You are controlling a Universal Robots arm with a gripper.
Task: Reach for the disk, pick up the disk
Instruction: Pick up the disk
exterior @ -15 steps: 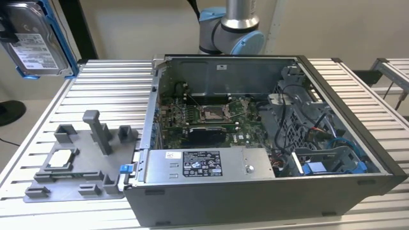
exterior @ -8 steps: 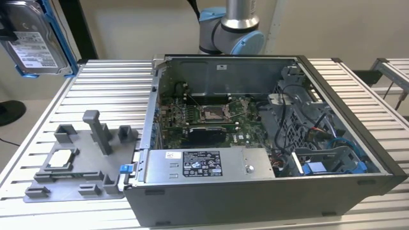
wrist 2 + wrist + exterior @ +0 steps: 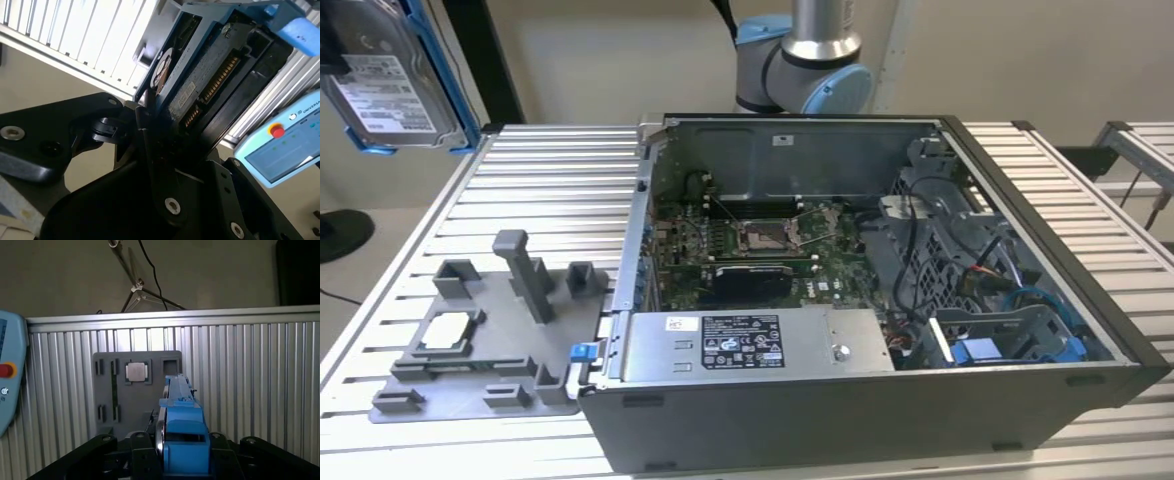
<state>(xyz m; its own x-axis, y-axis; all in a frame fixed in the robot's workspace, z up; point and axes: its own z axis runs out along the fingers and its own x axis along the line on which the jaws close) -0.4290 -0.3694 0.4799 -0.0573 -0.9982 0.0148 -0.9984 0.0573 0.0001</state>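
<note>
While in the hand [image 3: 182,442], disk [image 3: 390,85] lengthwise upright

Exterior view: mounted high, angled down across the ribbed aluminium table [image 3: 507,170] onto the open grey metal computer case [image 3: 854,410], mid-range. First wrist view: faces down on the table from well above. Second wrist view: set close against the blue-framed silver-grey disk [image 3: 200,85]. Exterior and first wrist views share the grey plastic fixture tray [image 3: 454,390].

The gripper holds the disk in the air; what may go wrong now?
The gripper clamps the disk at one end only, so it might slip and fall onto the grey fixture and the square part below. The teach pendant is close beside; a swing may strike it.
</note>
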